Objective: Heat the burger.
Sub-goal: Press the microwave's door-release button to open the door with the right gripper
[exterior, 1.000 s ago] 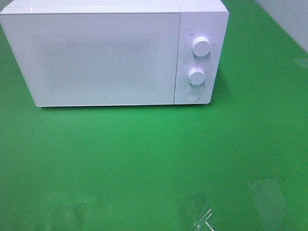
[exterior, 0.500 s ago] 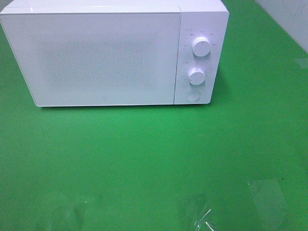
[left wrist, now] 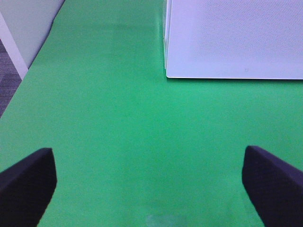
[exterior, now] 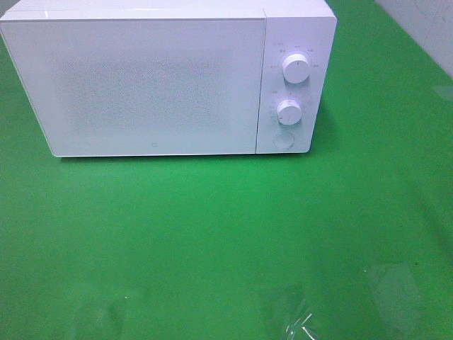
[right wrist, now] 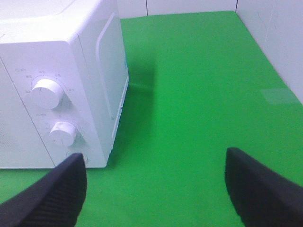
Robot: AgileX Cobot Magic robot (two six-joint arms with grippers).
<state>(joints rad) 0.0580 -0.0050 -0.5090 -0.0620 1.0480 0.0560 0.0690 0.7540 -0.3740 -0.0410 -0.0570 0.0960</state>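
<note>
From the high camera I see the microwave (exterior: 167, 78) standing at the back of the green table (exterior: 212, 234). Its white door (exterior: 141, 85) sits flush shut, and the speckled face lets me see nothing through it. On the panel right of the door are the upper knob (exterior: 295, 68), the lower knob (exterior: 289, 112) under it, and a round button (exterior: 283, 141) lowest of all. I cannot tell where the burger is or how it looks: none of my three views shows it. My left gripper (left wrist: 150, 184) hangs over the table in front of the microwave, off the door's left front corner. Its dark fingers (left wrist: 28, 187) are spread wide and released, with only green surface between them. My right gripper (right wrist: 161, 189) hangs in front of the microwave's knob end, well apart from it. Its fingers (right wrist: 258, 189) are likewise spread apart, grasping nothing. A few shiny clear patches (exterior: 297, 319) lie on the table well in front of the microwave.
</note>
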